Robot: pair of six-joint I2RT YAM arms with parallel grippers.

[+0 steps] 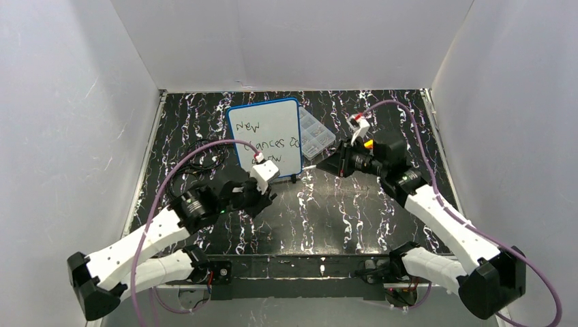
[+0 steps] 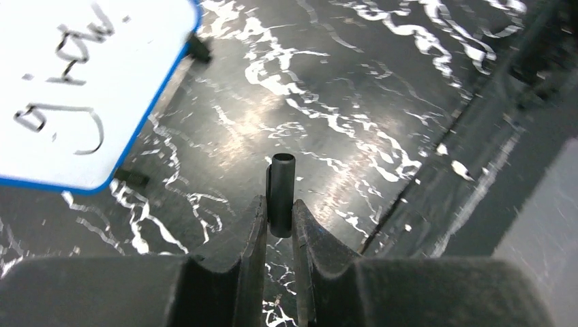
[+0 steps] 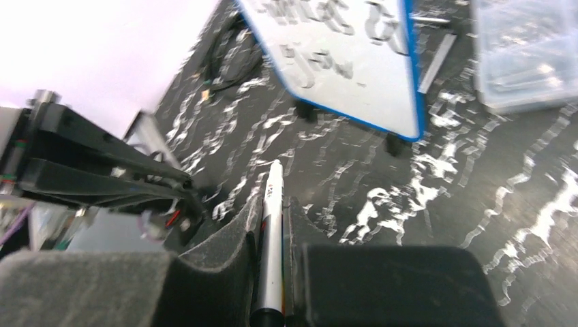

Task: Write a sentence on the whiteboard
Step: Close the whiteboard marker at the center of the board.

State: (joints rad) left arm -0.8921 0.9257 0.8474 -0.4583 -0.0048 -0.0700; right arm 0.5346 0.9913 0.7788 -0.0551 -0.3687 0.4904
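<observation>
whiteboard (image 1: 262, 114), thin blue frame, stands propped and tilted back on small black feet (image 3: 392, 144) at the far centre-left of the surface (image 1: 341, 211)

sentence (image 1: 271, 144) is on it in thin black handwriting, three lines: "New" / "chances to" / "grow." The last line is partly hidden behind the left arm in the top view, and the left wrist view shows it clearly

clear compartment box (image 1: 317, 133) sits just beside the board's right edge, a bit behind it; can't tell if they touch

black cable (image 1: 204, 158) lies looped on the surface left of the board

left tool (image 2: 279, 203) is in front of the board's lower right corner, near it but apart. Its jaws are clamped on a short black cylinder (image 2: 281, 178) that sticks out past the fingertips; looks like a cap, not sure

right tool (image 3: 272, 201) is right of the board, well apart, pointing toward it. Its jaws are clamped on a slim white-and-silver pen (image 3: 274, 178) running lengthwise between the fingers, with the tip poking out ahead, clear of the board

surface is black with white marbling, white walls around it
</observation>
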